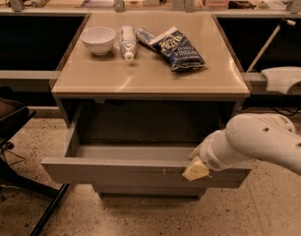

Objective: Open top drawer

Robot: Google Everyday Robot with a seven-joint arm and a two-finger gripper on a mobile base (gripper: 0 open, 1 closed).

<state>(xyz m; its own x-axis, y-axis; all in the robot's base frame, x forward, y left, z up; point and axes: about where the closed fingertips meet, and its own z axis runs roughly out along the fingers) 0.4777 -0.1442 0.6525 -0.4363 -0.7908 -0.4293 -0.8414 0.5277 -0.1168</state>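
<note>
We judge the pull nearly done: top drawer [116,173] sits well out from under the tabletop [150,77], interior showing, gripper [195,170] on its front edge right of centre, grip state we cannot tell; next, finish pull or release.

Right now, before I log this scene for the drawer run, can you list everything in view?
top drawer: one, grey, pulled out under the cabinet top
lower drawer front: one strip showing, grey, beneath the top drawer
cabinet top: one, tan, centre
bowl: one, white, back left of the cabinet top
tubes: two, one white, lying just right of the bowl, one white and blue, partly under the snack bag
snack bag: one, dark blue, lying right of the white tube
chair: one, dark, on the floor at left, partly out of view
arm: one, white, reaching in from the right
gripper: one, pale yellow, at the top drawer's front panel, right of centre
</note>
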